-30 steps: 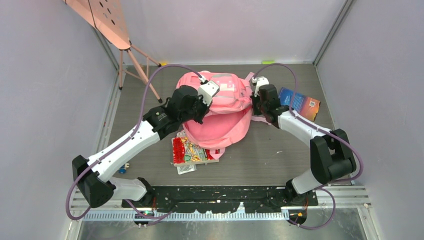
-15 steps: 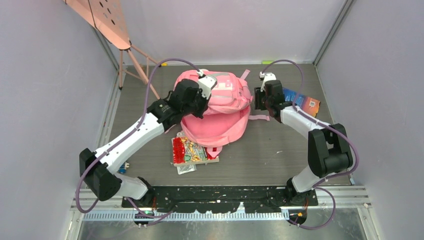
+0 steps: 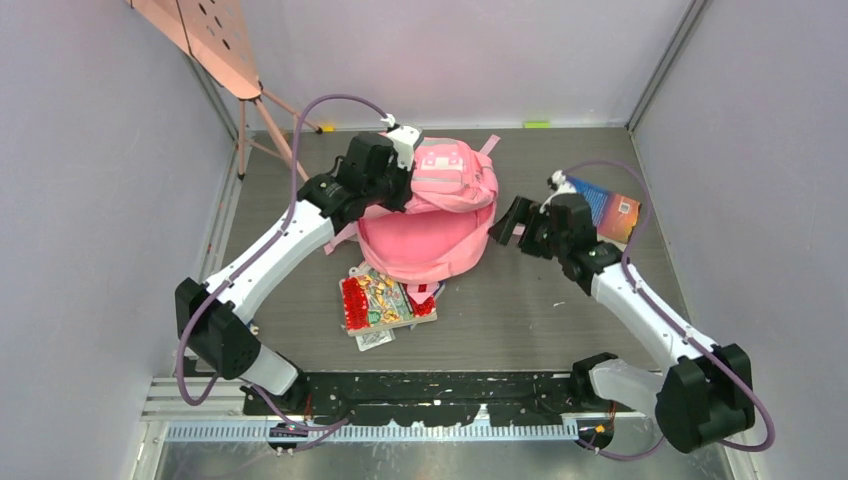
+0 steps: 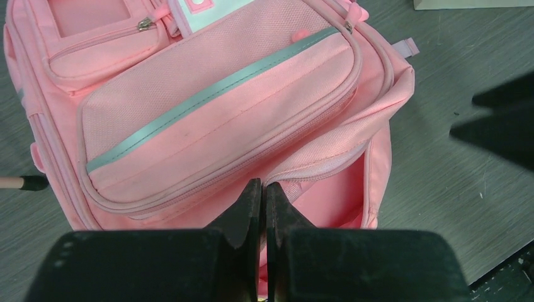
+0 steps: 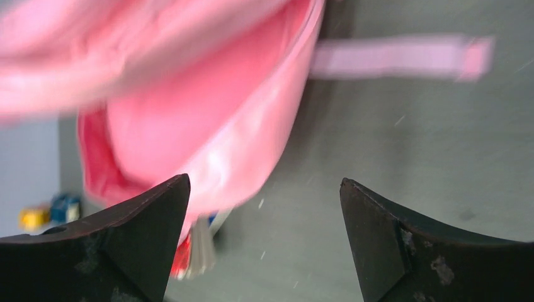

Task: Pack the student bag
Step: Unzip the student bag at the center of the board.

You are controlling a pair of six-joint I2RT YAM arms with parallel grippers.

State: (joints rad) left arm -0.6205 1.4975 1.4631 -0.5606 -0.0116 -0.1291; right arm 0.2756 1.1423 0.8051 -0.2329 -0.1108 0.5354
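Fingertips (image 4: 247,211) of left gripper (image 4: 259,186) on student bag (image 4: 214,107)

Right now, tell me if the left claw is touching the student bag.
Touching. The left wrist view shows the left claw shut on the student bag at the rim of its opening, with the pink fabric running straight into the closed tips.

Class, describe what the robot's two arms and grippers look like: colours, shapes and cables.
The left arm and right arm have white links joined by bulky black joints. A purple cable loops along each. The left gripper and right gripper are black and taper to points.
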